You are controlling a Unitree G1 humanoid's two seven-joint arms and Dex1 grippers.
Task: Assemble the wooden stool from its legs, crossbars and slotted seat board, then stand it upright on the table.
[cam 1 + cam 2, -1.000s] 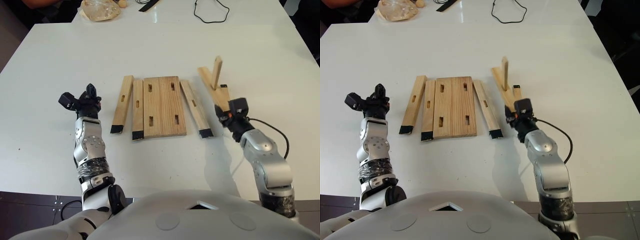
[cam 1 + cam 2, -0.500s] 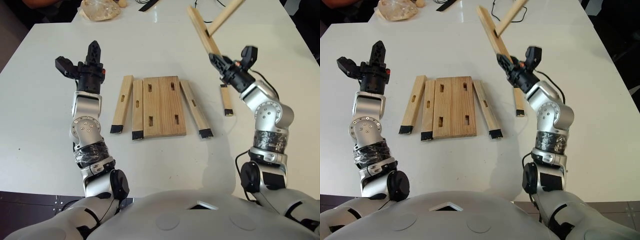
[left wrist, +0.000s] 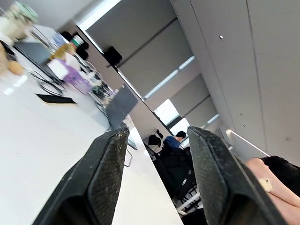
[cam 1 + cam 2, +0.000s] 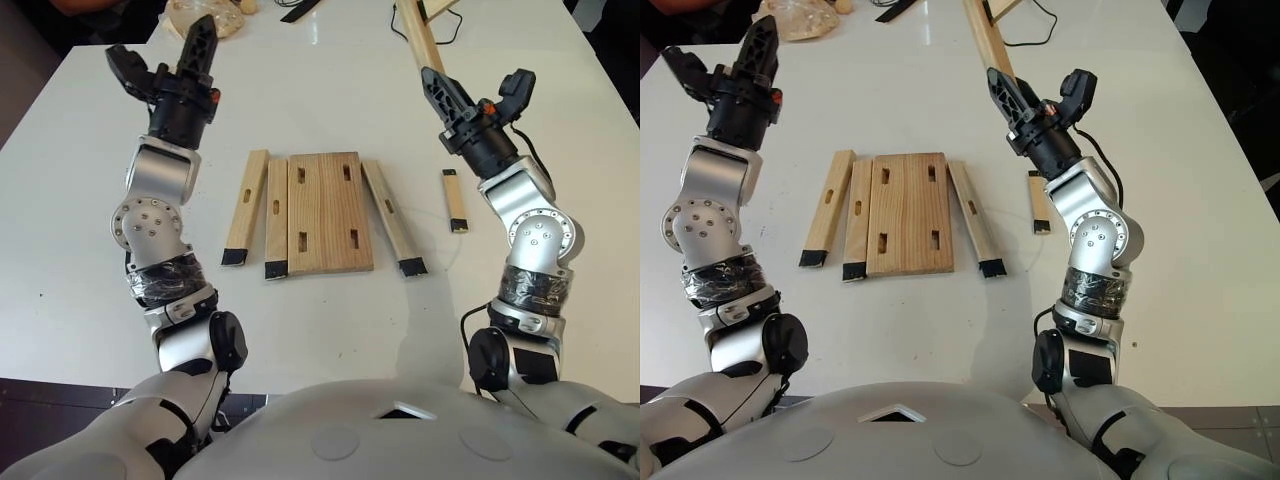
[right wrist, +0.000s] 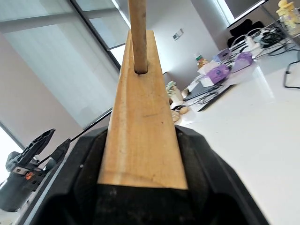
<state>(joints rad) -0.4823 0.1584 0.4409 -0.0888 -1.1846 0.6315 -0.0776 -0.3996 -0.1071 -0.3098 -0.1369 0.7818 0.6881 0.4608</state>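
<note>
The stool is in loose pieces. My right hand (image 4: 445,95) is raised above the surface (image 4: 90,200), its fingers clamped on either side of one leg (image 4: 415,35). That held leg slants up and away from me, and a crossbar (image 5: 137,33) is plugged into the slot near its far end. My left hand (image 4: 160,42) is raised too, on the other side, fingers spread wide with nothing between them, pointing away over the far edge.

Below and between the two arms, the slotted seat board (image 4: 320,210) lies flat on the surface with its four slots facing up. Two slotted legs (image 4: 245,205) lie side by side just left of it, the inner one touching the board's edge. A third leg (image 4: 390,215) lies just right of the board, angled slightly. Further right, just left of my right forearm, a short piece (image 4: 455,200) with a black tip lies apart from the rest.
</note>
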